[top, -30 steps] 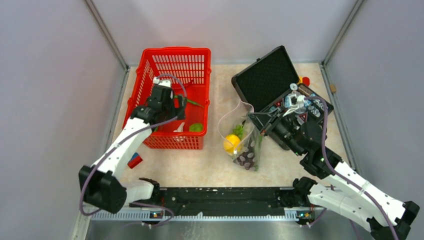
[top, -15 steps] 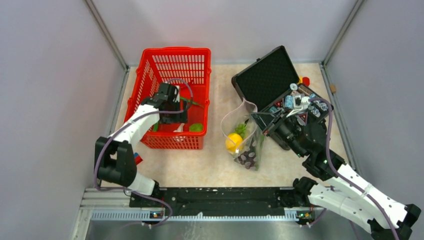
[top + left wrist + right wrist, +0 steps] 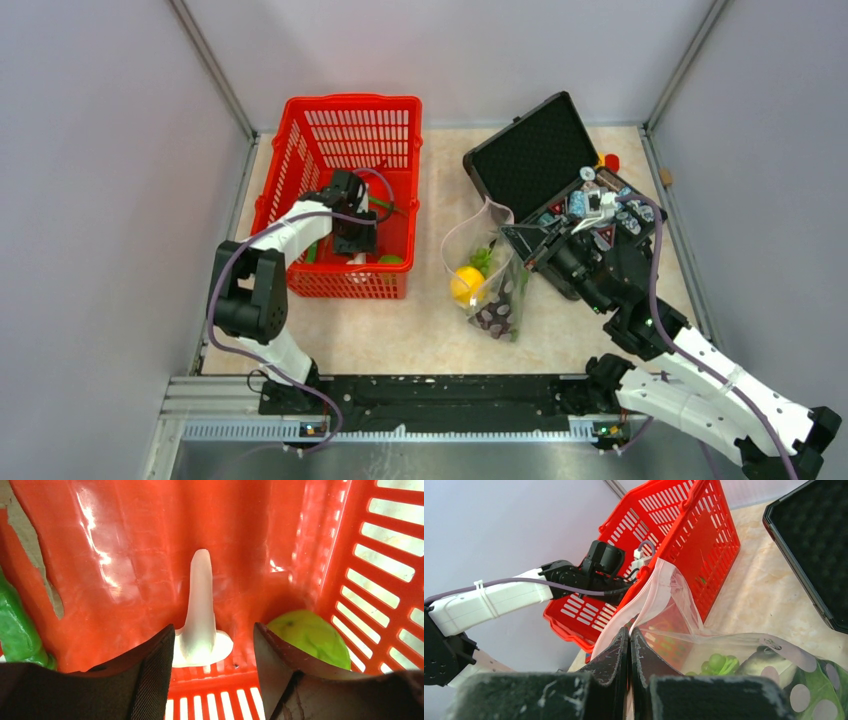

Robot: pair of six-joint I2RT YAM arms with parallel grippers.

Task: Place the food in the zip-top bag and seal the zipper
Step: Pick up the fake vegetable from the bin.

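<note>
The zip-top bag (image 3: 503, 285) stands on the table between the basket and the case. It holds a yellow lemon (image 3: 463, 285), green grapes (image 3: 716, 663) and a grey fish (image 3: 766, 662). My right gripper (image 3: 629, 630) is shut on the bag's rim and holds the mouth open, with the pink zipper (image 3: 649, 587) curving up from it. My left gripper (image 3: 214, 627) is open, low inside the red basket (image 3: 395, 115). A white tapered piece (image 3: 200, 610) lies between its fingers. A green lime (image 3: 310, 635) sits just right of the right finger, and a thick green vegetable (image 3: 17, 630) lies at the left.
An open black foam-lined case (image 3: 535, 155) with small gadgets (image 3: 600, 205) stands right of the bag, just behind my right gripper (image 3: 535, 250). The basket's slotted near wall (image 3: 210, 705) is right below my left fingers. A red and blue object (image 3: 270, 320) lies left of the basket's near corner.
My left arm has swung in and gone down into the basket's near right part. The right gripper held the bag's mouth nearly still.
</note>
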